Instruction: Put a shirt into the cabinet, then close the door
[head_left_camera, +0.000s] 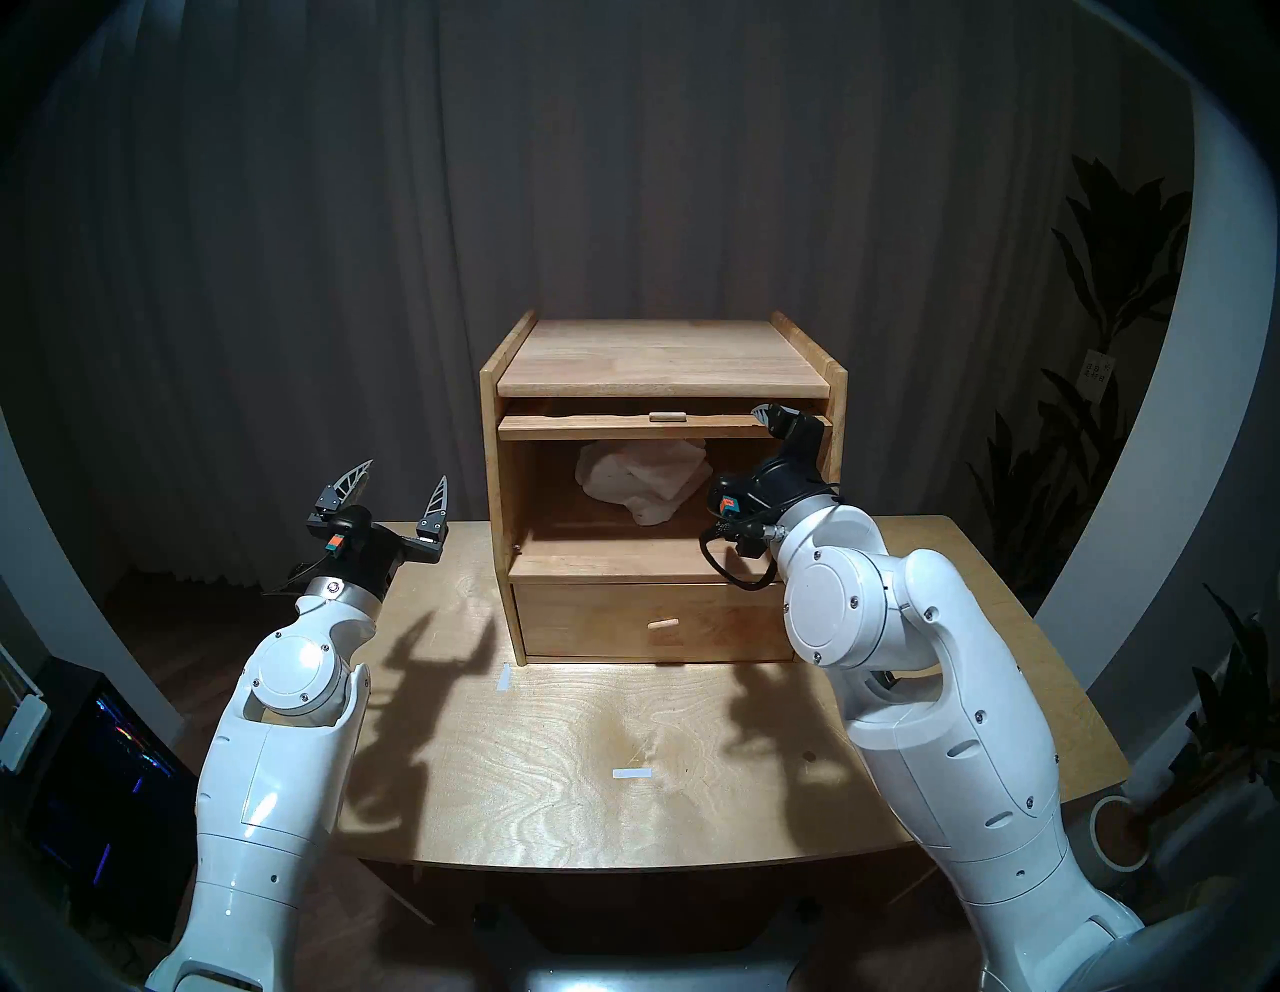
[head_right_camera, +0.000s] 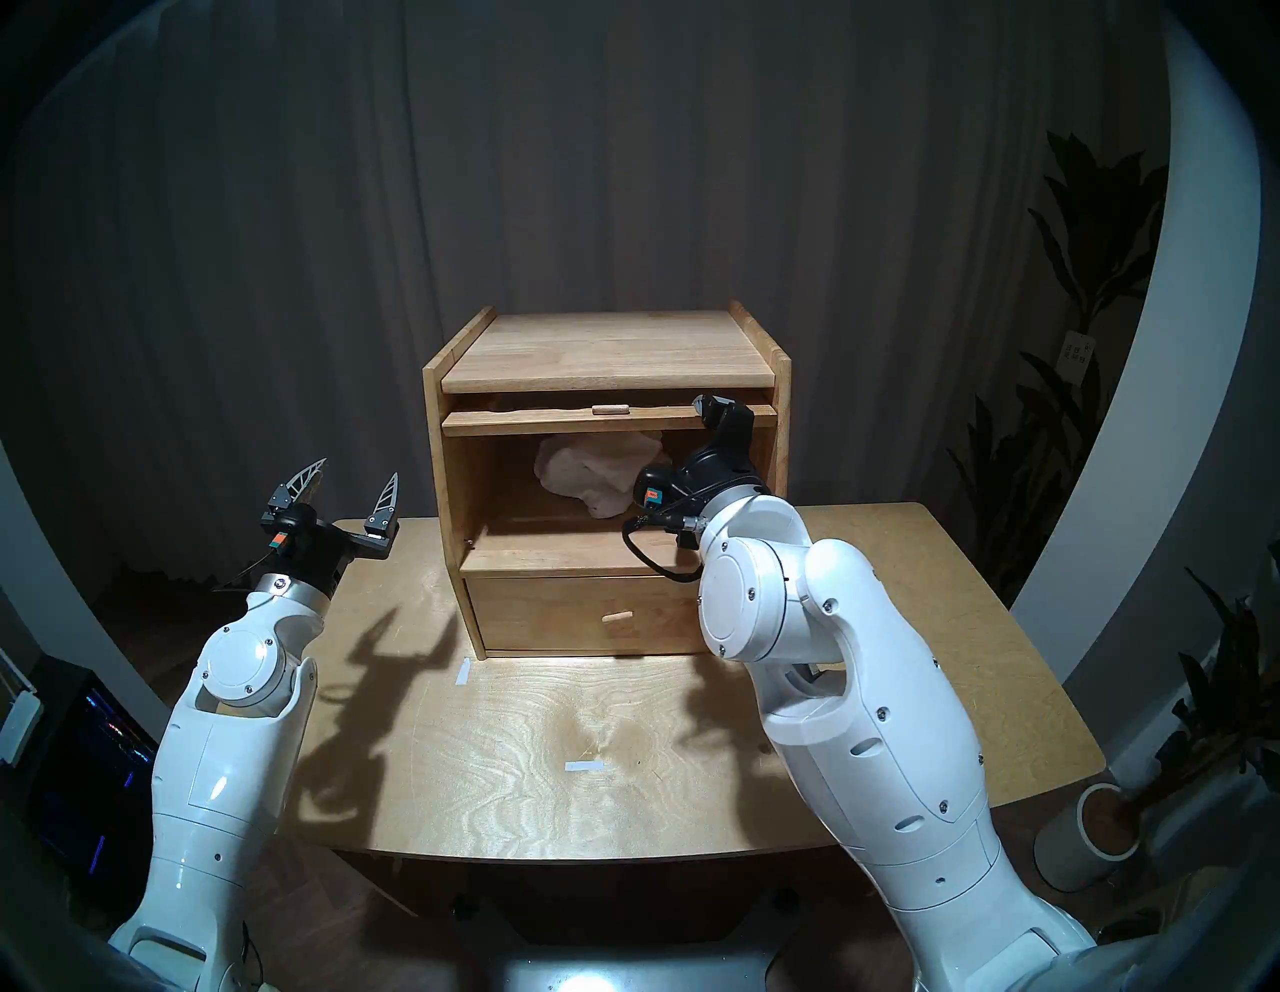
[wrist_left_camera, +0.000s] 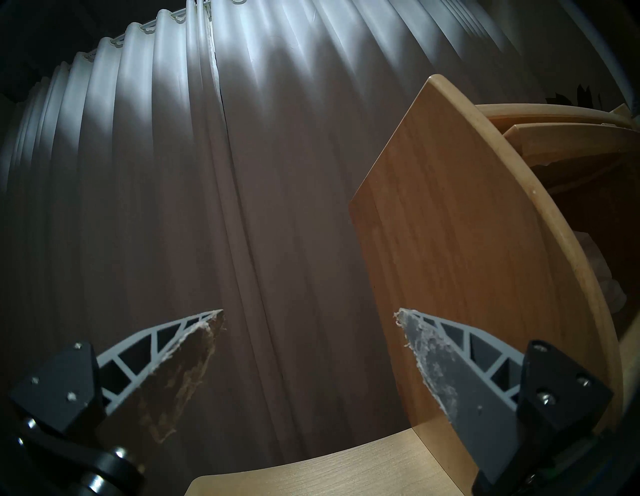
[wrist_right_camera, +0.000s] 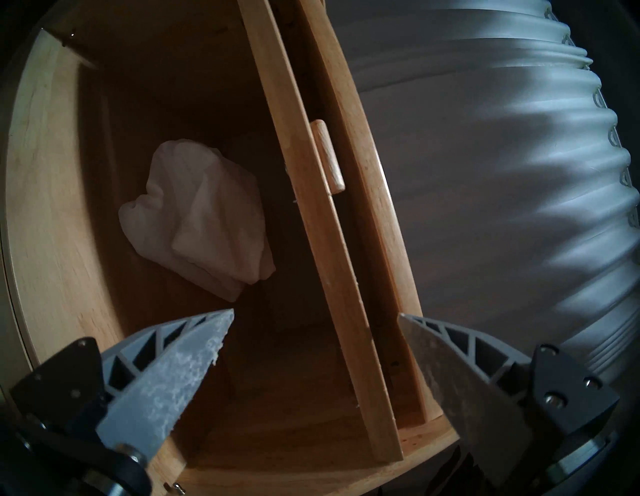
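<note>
The light-brown wooden cabinet (head_left_camera: 658, 357) stands at the back of the table. Its door (head_left_camera: 623, 426) is swung up flat under the top board, small handle (head_left_camera: 667, 416) facing up. The white shirt (head_left_camera: 644, 478) lies bundled at the back of the exposed compartment, also clear in the right wrist view (wrist_right_camera: 201, 214). My right gripper (head_left_camera: 779, 419) is open at the right end of the door's front edge (wrist_right_camera: 311, 242), one finger below the panel and one above. My left gripper (head_left_camera: 405, 478) hovers open and holds nothing, left of the cabinet's side wall (wrist_left_camera: 450, 242).
A shut drawer (head_left_camera: 651, 623) with a peg knob sits under the compartment. The wooden table (head_left_camera: 623, 727) carries two white tape marks (head_left_camera: 632, 774). A dark curtain hangs behind, potted plants (head_left_camera: 1122, 291) stand on the right, and electronics (head_left_camera: 104, 762) sit low on the left.
</note>
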